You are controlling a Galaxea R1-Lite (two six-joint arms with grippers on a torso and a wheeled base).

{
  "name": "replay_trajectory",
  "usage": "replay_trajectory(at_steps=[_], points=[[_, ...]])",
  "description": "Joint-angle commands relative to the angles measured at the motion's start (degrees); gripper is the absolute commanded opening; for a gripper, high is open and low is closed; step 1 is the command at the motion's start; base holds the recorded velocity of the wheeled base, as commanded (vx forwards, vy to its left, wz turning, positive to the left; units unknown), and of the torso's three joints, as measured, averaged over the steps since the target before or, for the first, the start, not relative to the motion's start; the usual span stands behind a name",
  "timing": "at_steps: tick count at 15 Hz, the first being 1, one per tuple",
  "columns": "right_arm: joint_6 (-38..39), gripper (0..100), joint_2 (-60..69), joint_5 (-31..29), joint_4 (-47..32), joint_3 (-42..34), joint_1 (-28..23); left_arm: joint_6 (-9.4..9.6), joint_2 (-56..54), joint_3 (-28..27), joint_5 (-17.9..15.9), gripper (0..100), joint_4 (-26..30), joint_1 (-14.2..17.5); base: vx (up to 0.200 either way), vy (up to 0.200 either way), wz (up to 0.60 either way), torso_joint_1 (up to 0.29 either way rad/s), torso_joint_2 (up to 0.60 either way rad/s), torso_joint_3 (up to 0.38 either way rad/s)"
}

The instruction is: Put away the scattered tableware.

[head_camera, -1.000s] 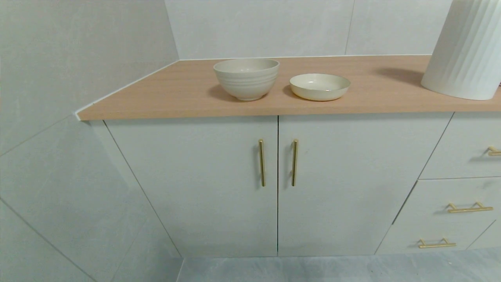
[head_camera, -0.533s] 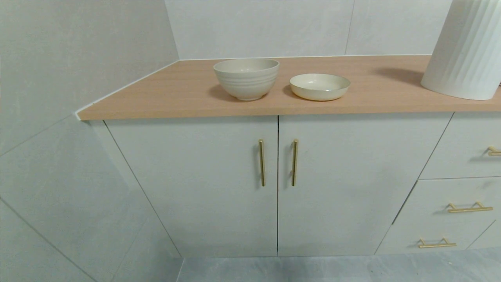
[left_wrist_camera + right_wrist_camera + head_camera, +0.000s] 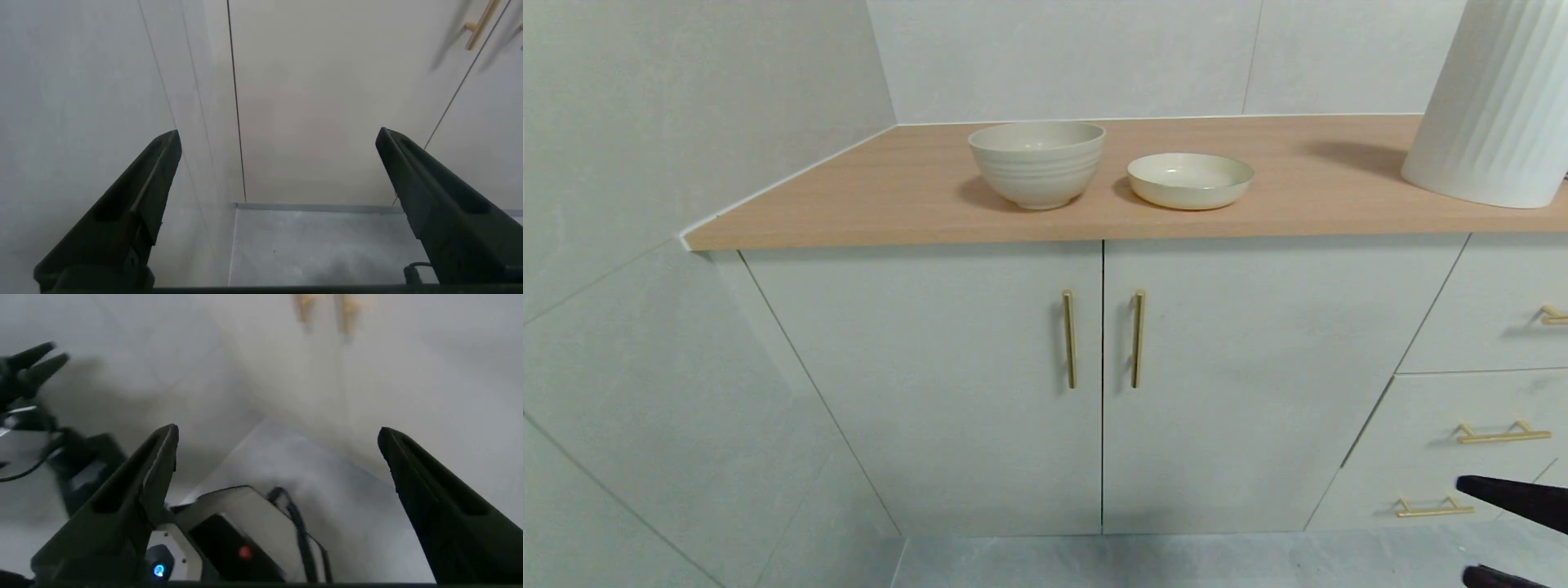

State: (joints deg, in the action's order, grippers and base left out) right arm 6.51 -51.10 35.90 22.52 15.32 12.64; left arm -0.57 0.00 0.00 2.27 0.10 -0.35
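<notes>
On the wooden counter (image 3: 866,196) the deep bowl (image 3: 1036,163) sits just beside the shallow dish (image 3: 1190,180), both likely rigid, smooth and breakable, best pinched at the rim. Left gripper (image 3: 274,143) and right gripper (image 3: 276,433) gape wide, holding nothing.

Left gripper (image 3: 276,133), right gripper (image 3: 276,429): jaws apart

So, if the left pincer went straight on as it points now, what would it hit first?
Probably the left cabinet door: the open left pincer aims at its plain face, low down, away from the gold handle. Nothing shows in between, though depth is unclear.
</notes>
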Motion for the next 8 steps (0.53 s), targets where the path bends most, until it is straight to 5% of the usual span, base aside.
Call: replay_trajectory(at_steps=[1, 3, 8], points=[[0.2, 100, -24.7, 0.2, 17.8, 0.8, 6.7, -0.04, 0.1, 0.0, 0.0, 100, 0.0, 0.0, 0.0, 0.0, 0.0, 0.0, 0.0, 0.0], [0.6, 100, -34.7, 0.0, 26.6, 3.1, 8.8, -0.04, 0.1, 0.0, 0.0, 100, 0.0, 0.0, 0.0, 0.0, 0.0, 0.0, 0.0, 0.0], [1.8, 100, -47.3, -5.0, 28.3, 13.3, 15.0, -0.04, 0.1, 0.0, 0.0, 100, 0.0, 0.0, 0.0, 0.0, 0.0, 0.0, 0.0, 0.0]])
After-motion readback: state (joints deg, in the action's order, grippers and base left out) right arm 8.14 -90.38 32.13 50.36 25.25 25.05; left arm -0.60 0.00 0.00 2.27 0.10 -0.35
